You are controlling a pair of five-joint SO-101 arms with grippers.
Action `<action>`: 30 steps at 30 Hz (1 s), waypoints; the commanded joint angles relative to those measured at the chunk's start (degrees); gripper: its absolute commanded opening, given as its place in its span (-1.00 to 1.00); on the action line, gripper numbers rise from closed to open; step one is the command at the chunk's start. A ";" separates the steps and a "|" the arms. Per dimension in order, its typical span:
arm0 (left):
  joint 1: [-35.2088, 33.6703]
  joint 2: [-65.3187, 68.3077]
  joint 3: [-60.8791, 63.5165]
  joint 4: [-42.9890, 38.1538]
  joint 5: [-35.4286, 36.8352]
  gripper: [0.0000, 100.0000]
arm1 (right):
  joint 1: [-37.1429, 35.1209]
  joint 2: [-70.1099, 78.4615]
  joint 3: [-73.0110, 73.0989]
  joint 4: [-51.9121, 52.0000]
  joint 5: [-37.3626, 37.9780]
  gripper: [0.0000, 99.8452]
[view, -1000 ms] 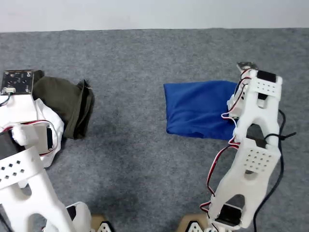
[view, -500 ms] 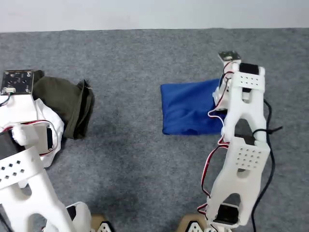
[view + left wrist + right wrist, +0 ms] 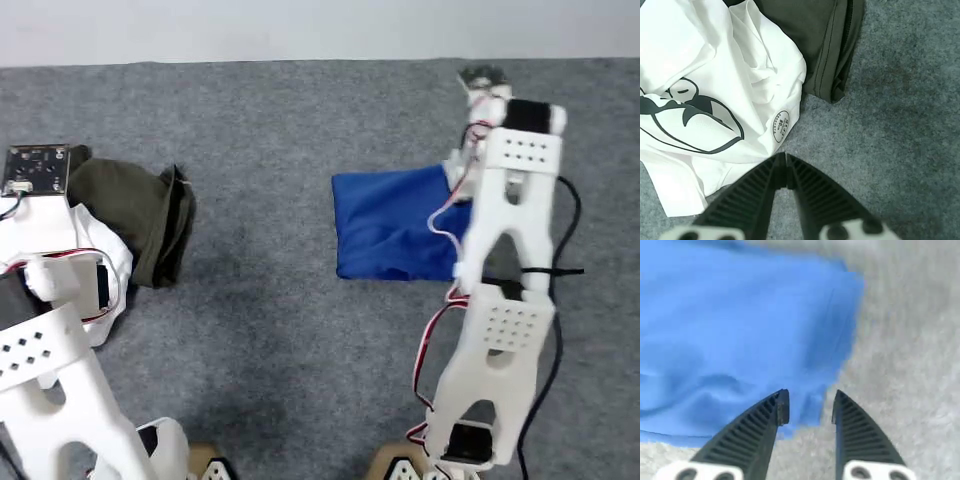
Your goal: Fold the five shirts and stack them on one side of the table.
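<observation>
A folded blue shirt (image 3: 388, 225) lies right of the table's middle. My right arm (image 3: 508, 190) stands over its right end. In the right wrist view my right gripper (image 3: 810, 399) is open just above the blue shirt (image 3: 735, 325), and the shirt's edge lies under the gap between the fingers. At the left side a crumpled white shirt (image 3: 700, 95) with a black print lies partly over a folded olive shirt (image 3: 815, 35). My left gripper (image 3: 785, 162) is shut and empty, hovering by the white shirt's edge. The olive shirt (image 3: 140, 212) shows beside the left arm (image 3: 50, 370).
Grey carpet-like cloth (image 3: 270, 330) covers the table. Open carpet lies between the olive shirt and the blue shirt. The table's far edge (image 3: 300, 62) meets a pale wall.
The right arm first shifted left and the blue shirt slid slightly left with it. Then the wrist swung toward the far edge while the shirt stayed. The left arm has not moved.
</observation>
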 commanded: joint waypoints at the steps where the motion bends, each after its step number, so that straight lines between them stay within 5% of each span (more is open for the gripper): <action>1: 0.00 -0.97 -0.13 -0.88 -0.53 -0.99 | -5.85 -1.54 -3.69 -2.95 -0.18 -0.82; 4: 0.00 -0.97 -0.13 -0.88 -0.53 -0.99 | -8.92 3.21 -3.96 -8.57 -0.09 -0.99; 17: 0.00 -0.97 -0.13 -0.88 -0.44 -0.99 | -16.84 20.88 -4.04 -29.05 0.09 -0.98; 30: -0.18 -0.97 -0.13 -0.53 -0.44 -0.99 | -9.36 14.73 -16.44 -12.62 0.00 -0.98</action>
